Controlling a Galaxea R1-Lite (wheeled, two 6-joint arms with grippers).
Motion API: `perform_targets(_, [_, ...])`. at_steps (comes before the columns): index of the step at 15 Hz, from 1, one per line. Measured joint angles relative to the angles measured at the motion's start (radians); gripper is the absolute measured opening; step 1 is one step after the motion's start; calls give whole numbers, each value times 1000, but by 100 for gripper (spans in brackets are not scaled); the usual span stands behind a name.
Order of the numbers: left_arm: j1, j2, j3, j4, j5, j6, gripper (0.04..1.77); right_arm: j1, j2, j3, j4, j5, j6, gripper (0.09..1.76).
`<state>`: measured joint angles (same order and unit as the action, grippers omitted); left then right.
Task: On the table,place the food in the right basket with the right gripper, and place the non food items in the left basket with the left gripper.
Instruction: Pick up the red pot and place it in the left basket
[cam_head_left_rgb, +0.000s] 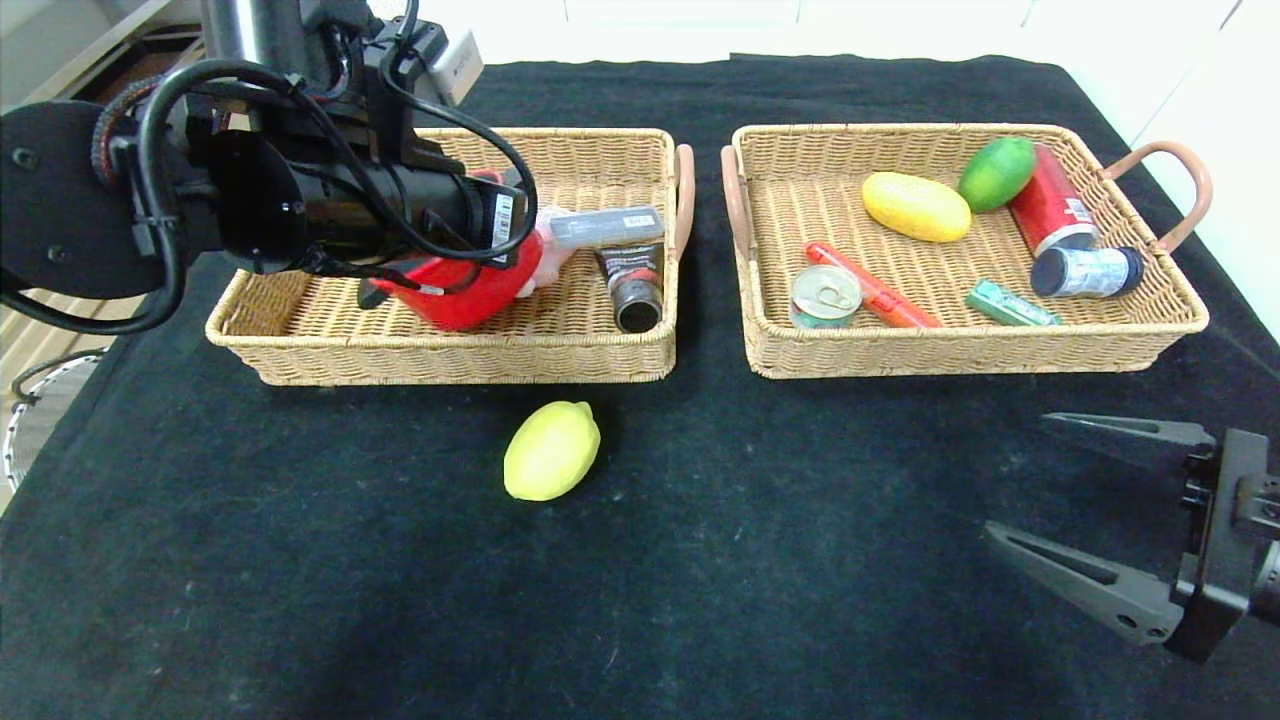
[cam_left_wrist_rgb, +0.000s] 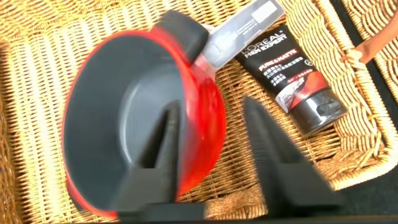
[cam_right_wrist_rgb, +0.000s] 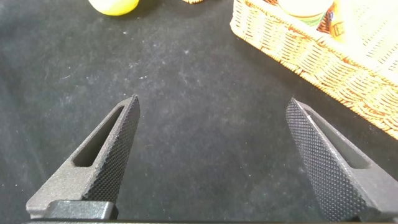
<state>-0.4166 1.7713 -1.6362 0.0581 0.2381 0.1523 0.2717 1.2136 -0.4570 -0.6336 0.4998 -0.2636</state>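
Left gripper (cam_left_wrist_rgb: 208, 155) over the left basket (cam_head_left_rgb: 300, 355), fingers parted astride the rim of a red bowl (cam_left_wrist_rgb: 134, 118).
Smooth yellow lemon (cam_head_left_rgb: 551, 450) lies on black cloth just before that basket; right gripper (cam_head_left_rgb: 1070, 495) spread wide, well apart.

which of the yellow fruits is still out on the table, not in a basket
The lemon, lying alone on the black cloth in front of the left basket. The other yellow fruit already lies inside the right basket beside the green one.
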Motion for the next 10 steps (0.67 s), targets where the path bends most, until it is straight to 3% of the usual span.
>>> perform_targets(4, [-2, -10, 11, 12, 3, 0, 119, 0, 0, 0, 0, 0, 0, 171])
perform_targets(10, [-55, -93, 94, 96, 11, -4, 147, 1, -22, 4, 1, 0, -1, 171])
